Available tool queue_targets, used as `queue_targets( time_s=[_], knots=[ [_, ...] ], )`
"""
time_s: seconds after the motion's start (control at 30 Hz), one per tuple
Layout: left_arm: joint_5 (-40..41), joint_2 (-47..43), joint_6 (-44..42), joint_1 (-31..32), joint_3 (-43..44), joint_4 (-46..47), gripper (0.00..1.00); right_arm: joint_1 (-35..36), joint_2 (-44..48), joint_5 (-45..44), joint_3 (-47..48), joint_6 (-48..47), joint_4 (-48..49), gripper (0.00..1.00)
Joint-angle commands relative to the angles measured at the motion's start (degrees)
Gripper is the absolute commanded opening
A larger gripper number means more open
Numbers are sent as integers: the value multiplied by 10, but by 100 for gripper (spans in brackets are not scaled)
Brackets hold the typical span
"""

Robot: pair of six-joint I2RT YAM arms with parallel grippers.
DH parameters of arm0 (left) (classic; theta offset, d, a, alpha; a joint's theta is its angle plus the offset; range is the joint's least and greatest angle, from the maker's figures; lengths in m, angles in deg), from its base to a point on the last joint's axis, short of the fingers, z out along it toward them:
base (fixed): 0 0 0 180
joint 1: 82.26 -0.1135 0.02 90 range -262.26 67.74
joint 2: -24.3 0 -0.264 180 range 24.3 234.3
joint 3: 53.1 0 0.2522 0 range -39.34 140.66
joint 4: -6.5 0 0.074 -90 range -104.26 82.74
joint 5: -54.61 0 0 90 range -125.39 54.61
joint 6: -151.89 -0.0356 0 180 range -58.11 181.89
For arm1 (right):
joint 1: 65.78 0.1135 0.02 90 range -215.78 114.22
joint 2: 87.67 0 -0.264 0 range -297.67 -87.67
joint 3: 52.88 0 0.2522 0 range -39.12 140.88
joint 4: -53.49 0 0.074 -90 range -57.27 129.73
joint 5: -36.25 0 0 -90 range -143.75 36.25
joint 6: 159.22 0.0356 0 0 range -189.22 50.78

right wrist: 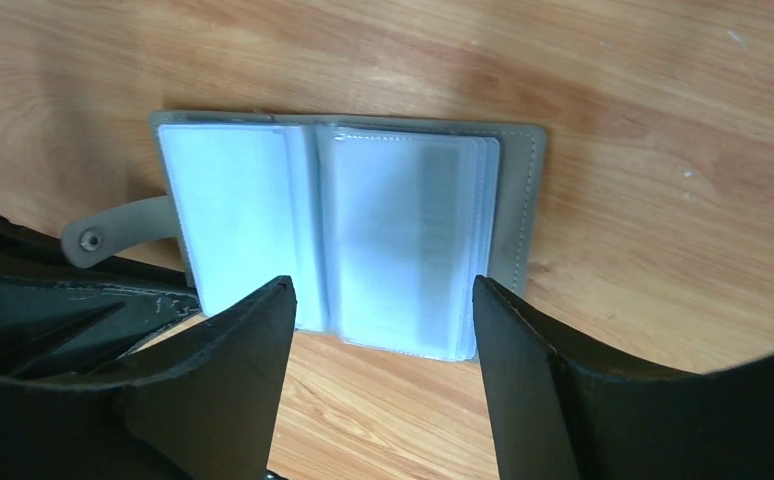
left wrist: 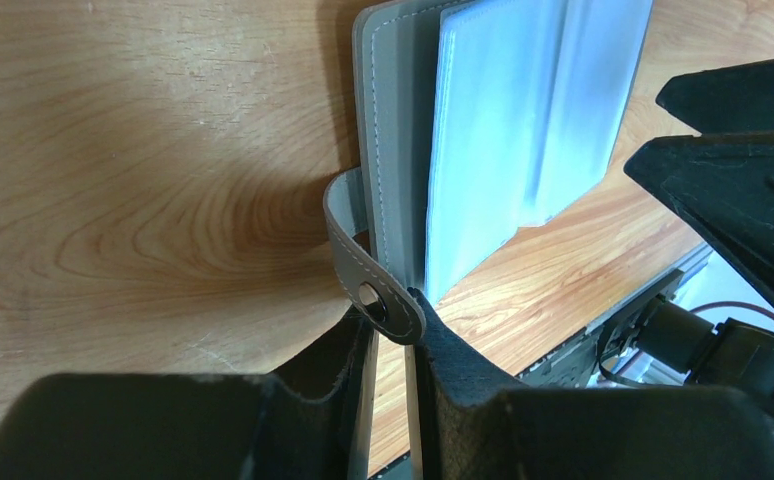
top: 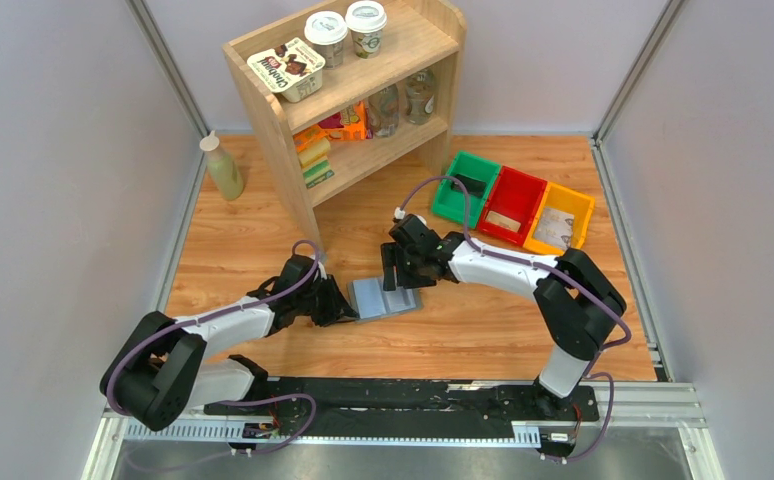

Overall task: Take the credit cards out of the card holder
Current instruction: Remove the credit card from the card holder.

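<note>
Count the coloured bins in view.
3, in a row at the far right of the top view: green bin nearest the wooden shelf, red bin in the middle, yellow bin outermost. None look hidden.

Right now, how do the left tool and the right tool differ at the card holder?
The left tool is shut on the card holder's grey cover beside the snap tab; the right tool is open, holding nothing. The left tool lies low at the holder's side; the right tool sits above its clear pockets. Both are black.

Upper middle: the white box (top: 286,68) on the shelf (top: 418,40) has dark upside-down letters; too small to read.
</note>
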Motion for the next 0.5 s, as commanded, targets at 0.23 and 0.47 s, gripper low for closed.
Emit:
queue_targets(
  time_s=[0.23,0.47],
  knots=[
    [-5,1,-6,-2,12,13,23,9,-12,-18,23,-18,-8,68],
    [-6,1,-6,-2,11,16,23,12,-25,-11,26,-21,0,68]
  ],
)
